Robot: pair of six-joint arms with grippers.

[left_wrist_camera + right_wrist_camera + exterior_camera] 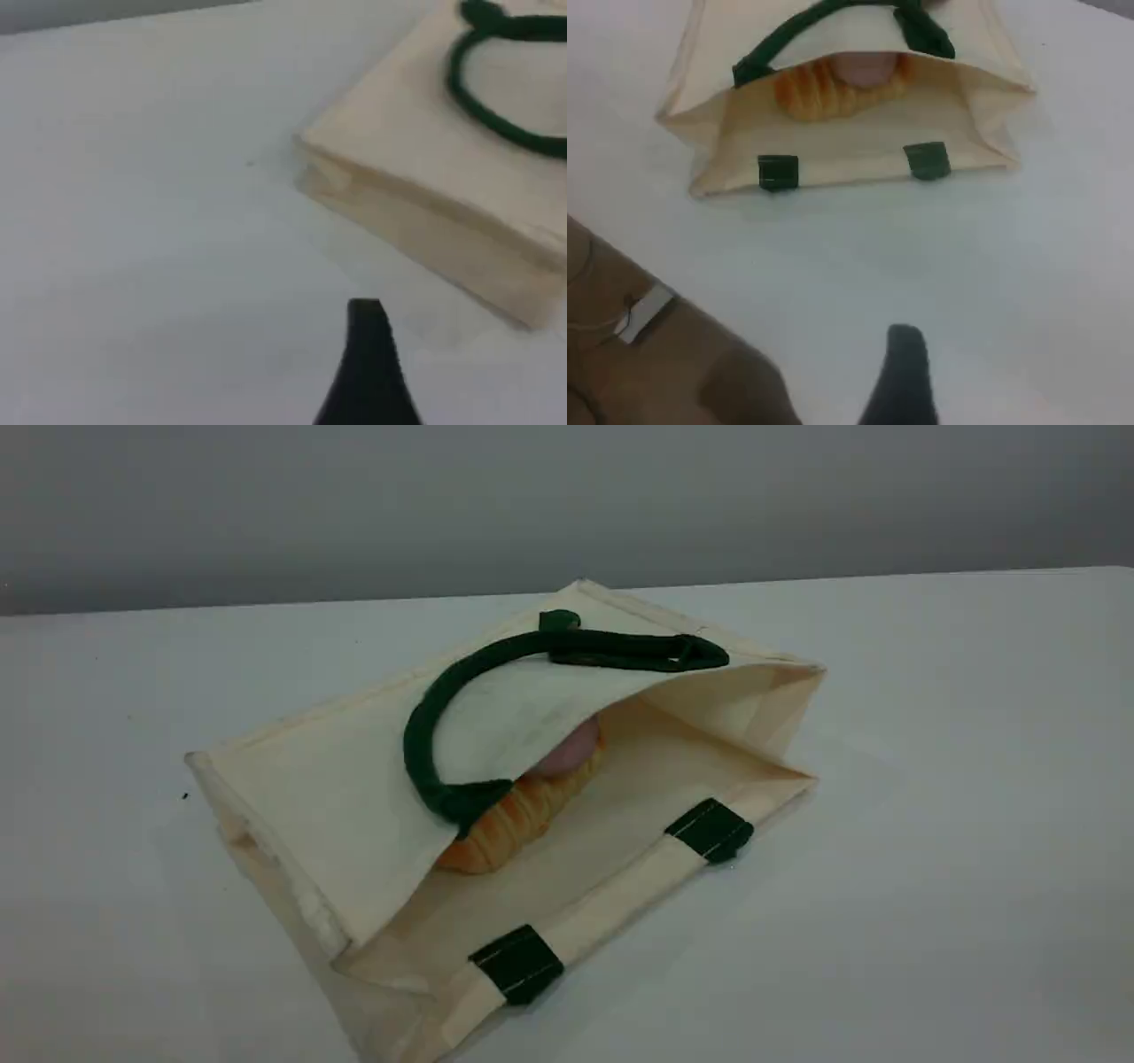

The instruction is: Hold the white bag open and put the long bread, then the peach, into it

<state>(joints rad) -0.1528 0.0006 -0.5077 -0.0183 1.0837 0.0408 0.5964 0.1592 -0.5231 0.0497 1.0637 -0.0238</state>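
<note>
Table: a plain white table carries everything; its near edge shows at the lower left of the right wrist view, with brown floor beyond it.

White bag: the white bag lies on its side in the middle of the table, mouth gaping toward the camera and to the right in the scene view. Its upper wall sags over the opening. One dark green handle loops flat across that upper wall, and two green strap patches sit on the lower lip.

Long bread: the long bread is inside the bag, just within the mouth under the sagging wall. Its long axis runs along the opening, roughly parallel to the lower lip.

Peach: the peach is also inside, deeper than the bread's near end and touching it, half hidden by the upper wall.

Left gripper: the left gripper hangs over bare table beside the bag's closed bottom corner, jaws spread wide, holding nothing.

Right gripper: the right gripper faces the bag's mouth from well back, jaws wide apart and empty.

Deciding relation: the mouth opens toward the right arm, so that arm has the straighter line in.

Task progress: both foods appear to be bagged, so the task looks finished.
</note>
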